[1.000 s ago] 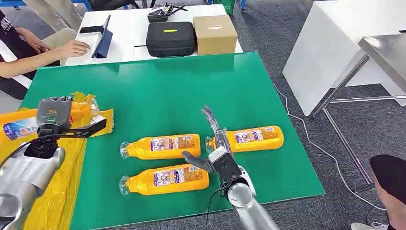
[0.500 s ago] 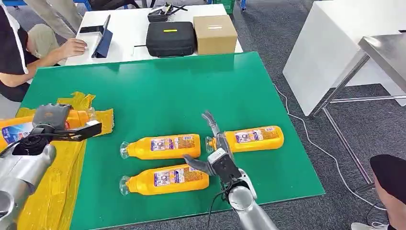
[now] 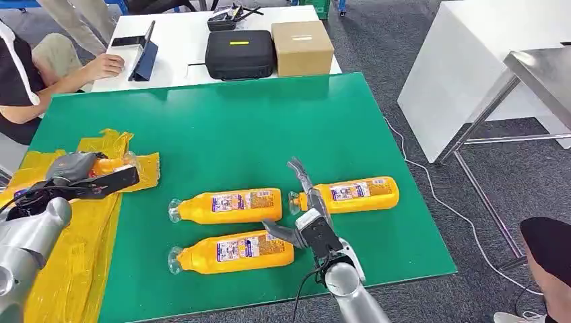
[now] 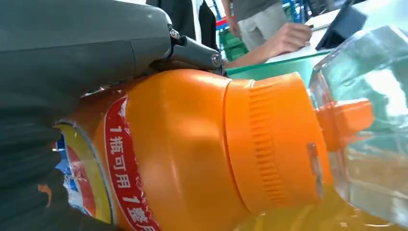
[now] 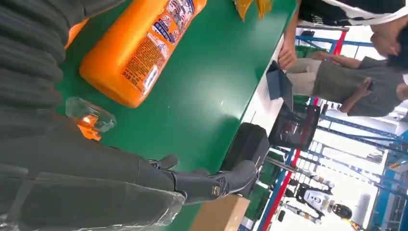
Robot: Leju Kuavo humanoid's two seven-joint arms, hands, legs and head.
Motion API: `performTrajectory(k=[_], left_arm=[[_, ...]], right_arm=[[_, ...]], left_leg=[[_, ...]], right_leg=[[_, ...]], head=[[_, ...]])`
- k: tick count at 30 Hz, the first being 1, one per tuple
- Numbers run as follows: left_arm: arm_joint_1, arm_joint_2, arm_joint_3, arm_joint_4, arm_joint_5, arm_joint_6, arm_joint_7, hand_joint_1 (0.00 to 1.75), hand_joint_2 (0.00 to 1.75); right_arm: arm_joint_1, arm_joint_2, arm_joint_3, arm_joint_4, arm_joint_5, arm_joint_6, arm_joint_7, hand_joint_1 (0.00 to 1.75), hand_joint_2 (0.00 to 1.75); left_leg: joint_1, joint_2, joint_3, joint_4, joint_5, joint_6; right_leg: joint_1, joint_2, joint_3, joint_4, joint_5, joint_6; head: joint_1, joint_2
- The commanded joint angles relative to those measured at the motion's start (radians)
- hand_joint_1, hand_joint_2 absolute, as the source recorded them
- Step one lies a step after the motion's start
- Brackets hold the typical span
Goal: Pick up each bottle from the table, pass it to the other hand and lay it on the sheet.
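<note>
Bottles lie on their sides on the green table [image 3: 269, 121], three of them not yet moved. The near bottle [image 3: 236, 251] is at about 6 o'clock on the table, the middle bottle [image 3: 229, 206] just beyond it, both with clear caps toward 9 o'clock. The right bottle [image 3: 353, 193] lies toward 4 o'clock, its cap near the right hand [image 3: 304, 219].

They look like full, rigid plastic with glossy labels: fairly heavy, stiff and somewhat slippery, and round enough to roll at a nudge. I judge the best hold to be across the labelled belly, near the balance point; the clear cap looks thin and a poor place to squeeze.

That right hand hovers with fingers spread wide and nothing in them, between the right bottle's cap and the butts of the other two. Its thumb reaches toward the near bottle, so a careless close could push a neighbour.

At 9 o'clock the left hand [image 3: 74, 176] grips the held bottle [image 4: 202, 149] round its body, over the yellow sheet [image 3: 81, 262]. The sheet is crinkled film and could let a bottle slide or roll.

Farther off, at 12 o'clock, a white table carries a black case [image 3: 240, 54], a cardboard box [image 3: 302, 47] and a tablet [image 3: 143, 60]. A seated person's hand [image 3: 104, 66] rests by the tablet, well apart from the bottles.
</note>
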Motion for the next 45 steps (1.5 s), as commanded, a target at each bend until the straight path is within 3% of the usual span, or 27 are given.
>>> performTrajectory(k=[1,4,5,7,8,11,19,20,24,36,40,45], left_arm=[[-0.061,0.001,0.02,0.096,-0.026,-0.021,0.033,1.75,1.75],[-0.057,0.001,0.025,0.104,-0.024,-0.043,0.023,1.71,1.75],[-0.057,0.001,0.025,0.104,-0.024,-0.043,0.023,1.5,1.75],[-0.055,0.0,0.025,0.111,-0.024,-0.064,0.015,1.43,1.75],[-0.055,0.001,0.021,0.115,-0.028,-0.078,0.013,1.29,1.75],[-0.053,0.0,0.015,0.122,-0.032,-0.115,-0.001,0.21,1.75],[-0.051,0.0,0.015,0.122,-0.032,-0.117,-0.002,0.21,1.75],[-0.052,0.0,0.012,0.121,-0.033,-0.124,-0.007,0.0,1.75],[-0.062,0.007,-0.013,0.138,-0.035,-0.23,-0.059,0.0,1.75],[-0.069,0.008,-0.028,0.134,-0.027,-0.253,-0.06,0.0,1.75],[-0.066,0.001,0.012,0.102,0.032,-0.182,-0.092,0.0,1.75],[-0.054,-0.019,0.131,-0.047,0.205,0.007,-0.202,0.0,1.75]], right_arm=[[-0.036,0.012,-0.038,0.035,0.005,0.011,0.006,0.0,1.75],[-0.04,0.014,-0.042,0.042,0.006,0.014,0.007,0.0,1.75],[-0.04,0.014,-0.042,0.042,0.006,0.014,0.007,0.0,1.75],[-0.044,0.013,-0.045,0.046,0.007,0.017,0.007,0.0,1.75],[-0.047,0.013,-0.046,0.05,0.007,0.018,0.006,0.0,1.75],[-0.054,0.014,-0.049,0.058,0.007,0.02,0.006,0.0,1.75],[-0.054,0.013,-0.05,0.059,0.008,0.02,0.006,0.0,1.75],[-0.054,0.013,-0.05,0.059,0.008,0.02,0.006,0.0,1.75],[-0.068,0.006,-0.051,0.095,0.002,0.022,0.004,0.0,1.75],[-0.065,0.005,-0.049,0.098,-0.01,0.01,0.005,0.0,1.75],[-0.048,0.004,-0.059,0.092,-0.017,0.003,0.003,0.0,1.75],[-0.008,0.013,-0.084,0.041,-0.004,-0.002,0.009,0.0,1.75]], left_leg=[[0.001,0.001,0.002,0.0,-0.001,-0.002],[0.0,0.001,0.001,0.0,-0.001,-0.001],[0.0,0.001,0.002,-0.001,-0.001,-0.001],[0.0,0.001,0.002,-0.001,-0.001,-0.001],[0.0,0.001,0.001,-0.001,0.0,-0.001],[0.0,0.001,0.001,-0.001,-0.001,-0.001],[0.0,0.001,0.002,-0.001,-0.001,-0.002],[0.001,0.001,0.001,-0.001,-0.001,-0.001],[0.0,0.001,0.002,-0.001,0.0,-0.001],[0.0,0.0,0.002,-0.001,-0.001,-0.002],[0.0,0.0,0.001,-0.001,0.0,-0.001],[0.001,-0.002,0.001,0.0,-0.001,-0.001]], right_leg=[[0.001,-0.001,0.002,0.0,-0.001,0.0],[0.0,-0.001,0.001,0.0,0.0,0.0],[0.0,-0.001,0.002,0.0,-0.001,0.0],[0.0,-0.001,0.002,0.0,-0.001,0.0],[0.0,-0.001,0.001,0.0,0.0,0.0],[0.0,-0.001,0.002,0.0,0.0,0.0],[0.0,-0.001,0.003,-0.001,-0.001,0.0],[0.0,-0.001,0.002,-0.001,0.0,0.0],[0.0,-0.001,0.002,-0.001,0.0,0.0],[0.0,-0.002,0.003,-0.001,-0.001,0.0],[0.0,-0.001,0.001,-0.001,0.0,0.0],[0.001,-0.004,0.002,0.0,-0.001,0.0]], head=[[0.0,0.0],[0.0,0.0],[0.0,0.0],[0.0,0.0],[0.0,0.0],[0.0,0.0],[0.0,0.0],[0.0,0.0],[0.0,0.0],[0.0,0.0],[0.0,0.0],[0.0,0.0]])
